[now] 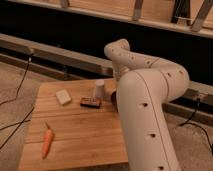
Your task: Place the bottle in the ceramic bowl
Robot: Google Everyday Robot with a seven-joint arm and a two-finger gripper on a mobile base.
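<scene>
My white arm (145, 100) reaches from the lower right up and over the right side of the wooden table (75, 125). My gripper is hidden behind the arm's large link, near the table's back right. The bottle is out of view. A small dark rounded shape (114, 98) peeks out at the arm's left edge, just right of a short white cup (99, 89). It may be the rim of the ceramic bowl, but I cannot tell.
A pale block (63, 96) lies at the table's back left. A flat dark packet (90, 102) lies in front of the cup. An orange carrot (46, 142) lies near the front left edge. Cables run on the floor to the left (20, 80).
</scene>
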